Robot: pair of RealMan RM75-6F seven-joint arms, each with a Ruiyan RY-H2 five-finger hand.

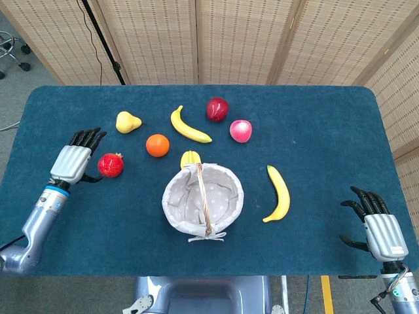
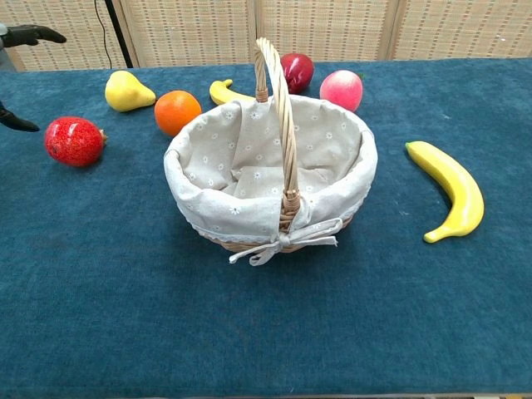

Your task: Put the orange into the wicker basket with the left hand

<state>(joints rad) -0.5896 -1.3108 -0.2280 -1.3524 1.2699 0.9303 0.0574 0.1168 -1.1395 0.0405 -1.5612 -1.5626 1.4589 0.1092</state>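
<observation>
Blue carpeted table (image 1: 314,131) before woven screens (image 1: 242,39); left hand (image 1: 72,161) spread wide beside the pomegranate (image 1: 110,165), holding nothing

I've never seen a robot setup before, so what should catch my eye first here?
Probably the cloth-lined wicker basket in the middle of the blue table, with bright fruit scattered round it. Then the left hand, black fingers spread, beside a red pomegranate, the orange just beyond.

The head view looks steeply down from high above the near edge, taking in the whole tabletop (image 1: 327,118). The chest view sits low and close, facing across it. Both share the wicker basket (image 1: 226,186) (image 2: 332,158) at centre frame.
</observation>
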